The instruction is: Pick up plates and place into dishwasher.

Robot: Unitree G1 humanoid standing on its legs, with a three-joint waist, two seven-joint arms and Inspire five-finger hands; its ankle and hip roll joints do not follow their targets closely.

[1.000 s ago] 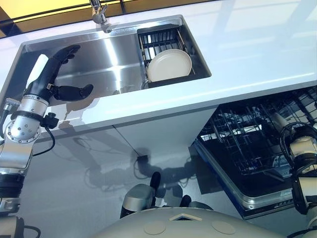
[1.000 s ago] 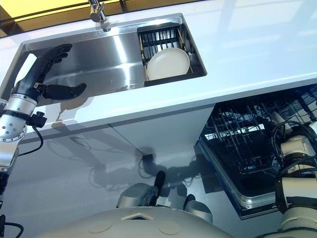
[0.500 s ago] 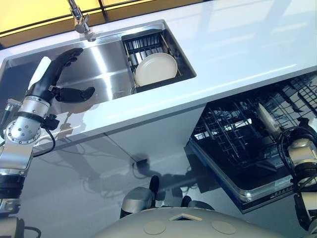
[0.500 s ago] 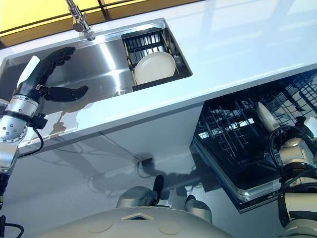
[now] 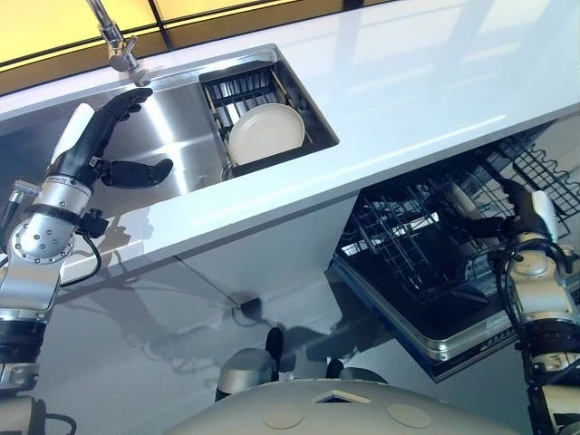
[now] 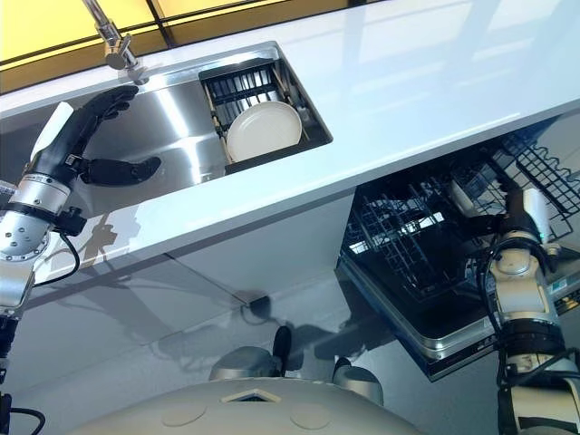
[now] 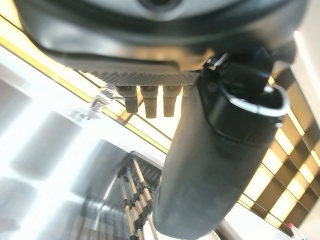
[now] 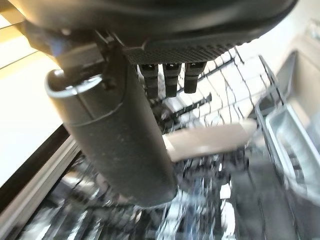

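A cream plate (image 5: 265, 133) leans in the black rack (image 5: 237, 91) at the right end of the steel sink (image 5: 172, 136). A second cream plate (image 5: 460, 199) stands on edge in the pulled-out dishwasher rack (image 5: 408, 236); in the right wrist view this plate (image 8: 210, 140) lies just past the fingers. My right hand (image 5: 524, 213) hovers over that rack right beside the plate, fingers straight and open, holding nothing. My left hand (image 5: 91, 145) hangs open over the sink's left half with its thumb spread, well left of the sink plate.
The faucet (image 5: 113, 41) rises behind the sink. A white counter (image 5: 408, 82) runs to the right above the dishwasher. The lowered dishwasher door (image 5: 435, 317) juts out toward me below the rack. Another wire basket (image 5: 544, 163) sits at far right.
The camera has swung, sliding the whole scene leftward. My right hand has risen beside the plate in the dishwasher rack. The left hand keeps its place over the sink.
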